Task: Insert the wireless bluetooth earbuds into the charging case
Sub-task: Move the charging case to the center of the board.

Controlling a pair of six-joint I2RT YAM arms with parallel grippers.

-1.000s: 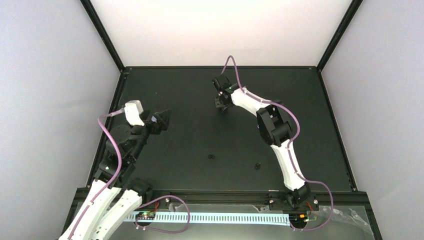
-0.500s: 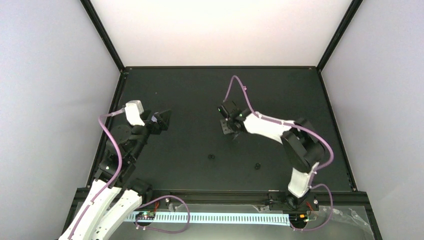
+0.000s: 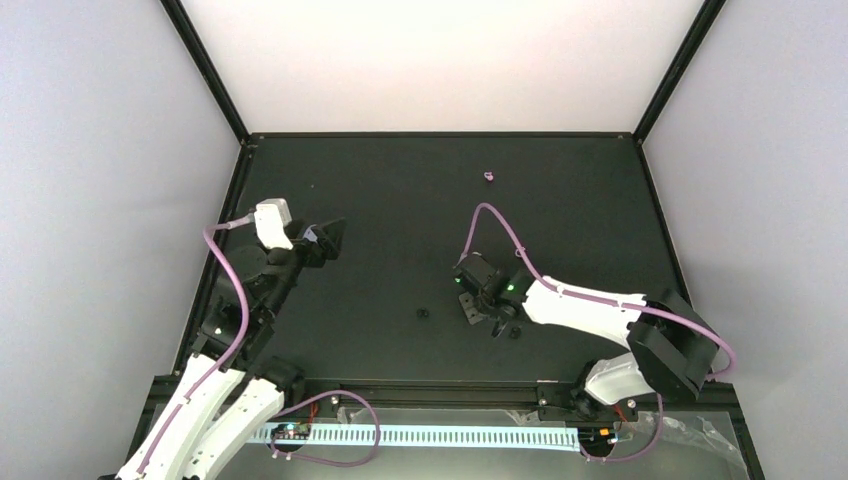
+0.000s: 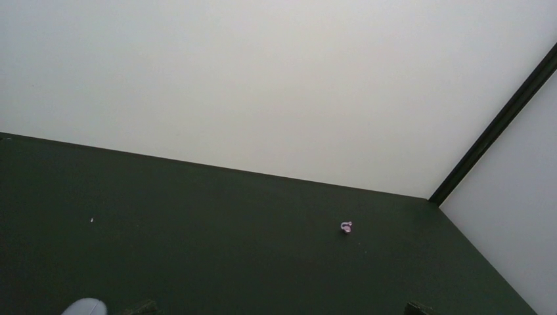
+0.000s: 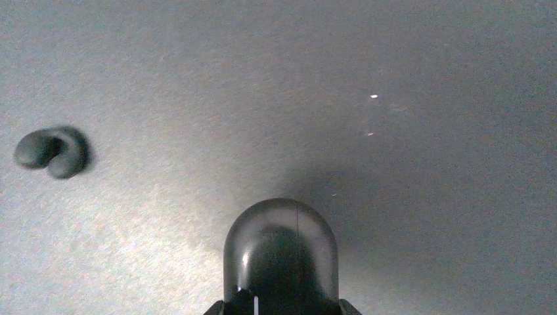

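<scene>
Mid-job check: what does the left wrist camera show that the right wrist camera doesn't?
Only the left wrist view shows a tiny glossy lavender earbud lying alone far out on the black table mat, near the white back wall. Only the right wrist view shows a dark grey glossy domed case, seemingly gripped in the right hand, and a small black kidney-shaped earbud at the frame's left. Both show that mat; each shows one earbud.
</scene>
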